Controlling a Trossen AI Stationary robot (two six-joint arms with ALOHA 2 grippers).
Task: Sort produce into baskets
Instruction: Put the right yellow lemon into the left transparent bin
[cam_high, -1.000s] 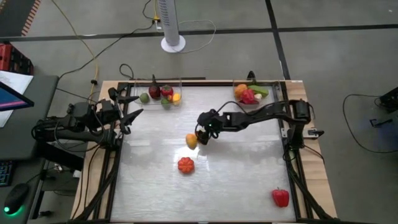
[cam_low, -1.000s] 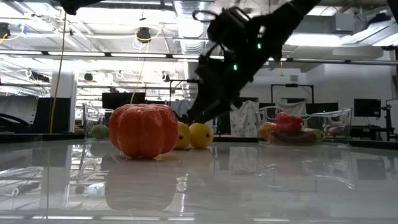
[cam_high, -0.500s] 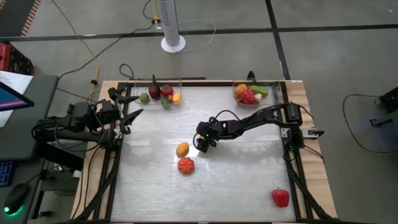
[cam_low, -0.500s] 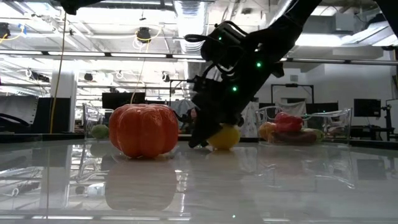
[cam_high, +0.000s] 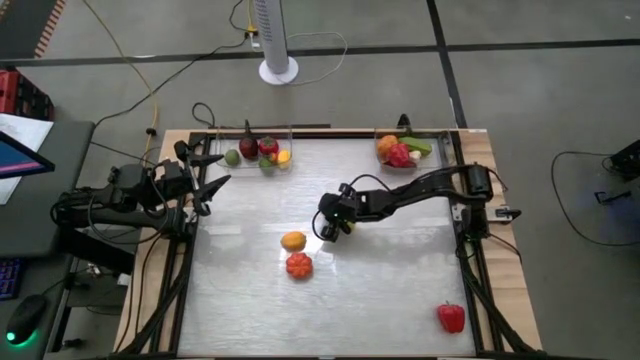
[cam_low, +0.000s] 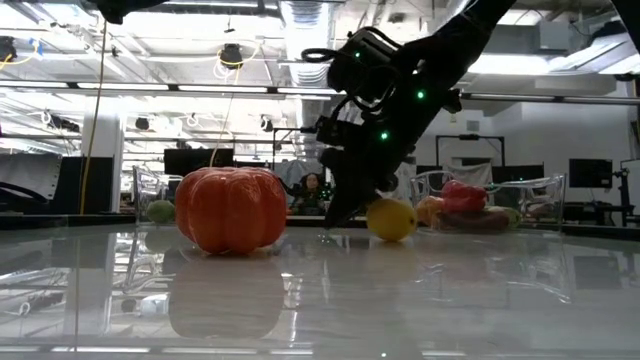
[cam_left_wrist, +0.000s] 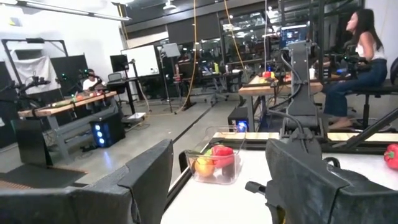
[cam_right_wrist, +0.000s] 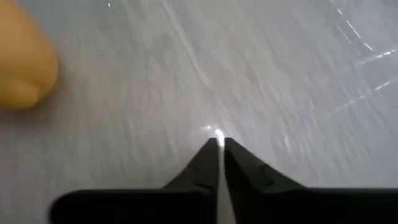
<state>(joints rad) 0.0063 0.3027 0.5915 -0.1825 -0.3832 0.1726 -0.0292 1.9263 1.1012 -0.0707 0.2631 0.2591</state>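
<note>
A yellow lemon (cam_high: 293, 241) lies on the table's middle, just beyond an orange tomato (cam_high: 299, 265). My right gripper (cam_high: 331, 230) hangs low over the table to the lemon's right, shut with nothing between its fingers (cam_right_wrist: 218, 147); the lemon (cam_right_wrist: 22, 71) lies off to one side of them. A red pepper (cam_high: 451, 317) sits near the front right corner. Two clear baskets stand at the far edge, the left one (cam_high: 258, 150) and the right one (cam_high: 405, 150), each holding produce. My left gripper (cam_high: 207, 186) waits open at the table's left edge.
A black frame (cam_high: 470, 250) runs round the table top. Bare table spreads in front of and to the right of the tomato. Beyond the far edge stands a white fan base (cam_high: 278, 70). A person sits in the room behind (cam_left_wrist: 360, 56).
My right gripper has dipped toward the table's near edge at the lemon and shut without catching it. The lemon has rolled away toward the near left and now lies close to the tomato, clear of the fingers.
</note>
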